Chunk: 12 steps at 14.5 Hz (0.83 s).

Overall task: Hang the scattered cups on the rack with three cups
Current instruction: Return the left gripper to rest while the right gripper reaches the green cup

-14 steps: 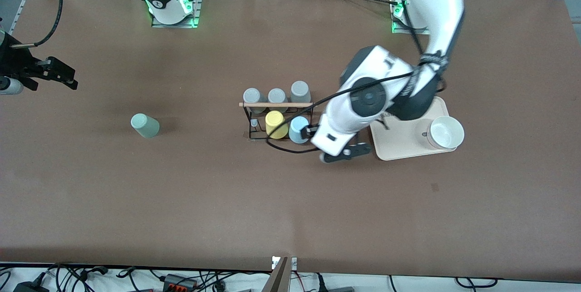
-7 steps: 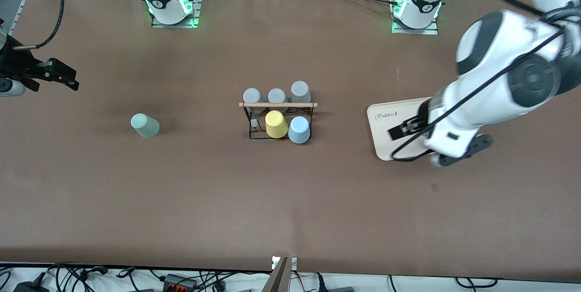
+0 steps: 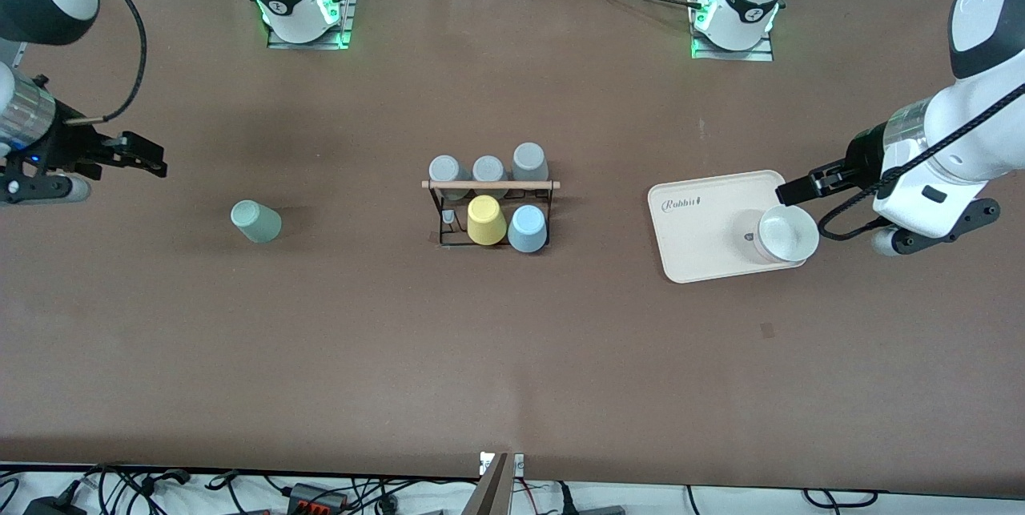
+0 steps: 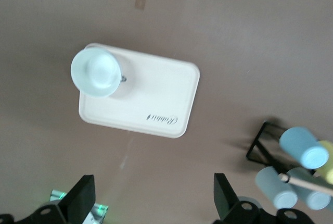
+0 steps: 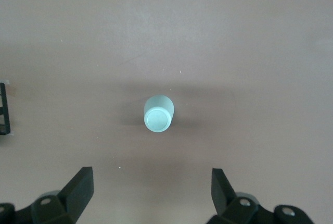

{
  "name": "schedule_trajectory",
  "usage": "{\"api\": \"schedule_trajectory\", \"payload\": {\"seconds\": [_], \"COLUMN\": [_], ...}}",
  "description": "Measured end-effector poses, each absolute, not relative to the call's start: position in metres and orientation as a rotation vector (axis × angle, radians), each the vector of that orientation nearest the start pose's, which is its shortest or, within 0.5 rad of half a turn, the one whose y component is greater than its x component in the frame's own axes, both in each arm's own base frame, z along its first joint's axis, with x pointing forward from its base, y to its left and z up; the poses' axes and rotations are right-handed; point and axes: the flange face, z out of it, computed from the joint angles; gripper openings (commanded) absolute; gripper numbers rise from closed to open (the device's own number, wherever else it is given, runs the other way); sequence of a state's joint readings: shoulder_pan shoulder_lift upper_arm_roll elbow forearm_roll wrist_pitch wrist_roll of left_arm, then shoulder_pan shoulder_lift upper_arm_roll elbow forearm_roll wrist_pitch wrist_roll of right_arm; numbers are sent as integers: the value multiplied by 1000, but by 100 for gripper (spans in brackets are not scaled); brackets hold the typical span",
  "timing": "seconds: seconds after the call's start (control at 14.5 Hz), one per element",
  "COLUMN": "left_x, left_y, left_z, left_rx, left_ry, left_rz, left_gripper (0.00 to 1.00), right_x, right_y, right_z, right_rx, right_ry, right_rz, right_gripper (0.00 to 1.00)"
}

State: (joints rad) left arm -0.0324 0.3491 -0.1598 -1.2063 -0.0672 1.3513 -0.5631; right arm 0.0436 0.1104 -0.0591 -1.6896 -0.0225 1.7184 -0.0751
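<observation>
The blue cup (image 3: pixel 528 228) is already hanging on the rack (image 3: pixel 490 185) mid-counter, while the green cup (image 3: pixel 255 221) is waiting at its 9 o'clock under the empty, wide-open right pincer (image 3: pixel 152 163), and the left pincer (image 3: pixel 789 191), equally open and empty, is idling over the tray (image 3: pixel 697 227).

The front camera looks steeply down from high across the table (image 3: pixel 512 355), facing the arm bases. The left wrist camera looks down on the tray (image 4: pixel 156 99) and the rack (image 4: pixel 270 148), both also in the front view. The right wrist camera looks seemingly straight down on the sage green cup (image 5: pixel 158 114).
</observation>
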Motion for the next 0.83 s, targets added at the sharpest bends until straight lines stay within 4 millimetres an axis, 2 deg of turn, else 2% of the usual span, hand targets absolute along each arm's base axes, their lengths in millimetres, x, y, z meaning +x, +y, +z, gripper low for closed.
{"api": "schedule_trajectory", "payload": {"seconds": [0.21, 0.41, 0.62, 0.83], "left_x": [591, 564, 566, 572], "left_y": [-118, -122, -110, -93], "left_z": [558, 559, 561, 563], "left_rx": [-3104, -3110, -3097, -3074], "left_ry": [-465, -407, -369, -327], "left_rz": [327, 281, 232, 185], "left_gripper": [100, 100, 100, 100], "right_x": [601, 612, 621, 630], "right_y": [-7, -4, -1, 1], "right_z": [470, 421, 379, 341], "right_rx": [-3155, -3145, -3139, -3149], "right_ry": [-109, -116, -125, -135], "right_rz": [255, 377, 442, 393], "right_gripper": [100, 100, 100, 100]}}
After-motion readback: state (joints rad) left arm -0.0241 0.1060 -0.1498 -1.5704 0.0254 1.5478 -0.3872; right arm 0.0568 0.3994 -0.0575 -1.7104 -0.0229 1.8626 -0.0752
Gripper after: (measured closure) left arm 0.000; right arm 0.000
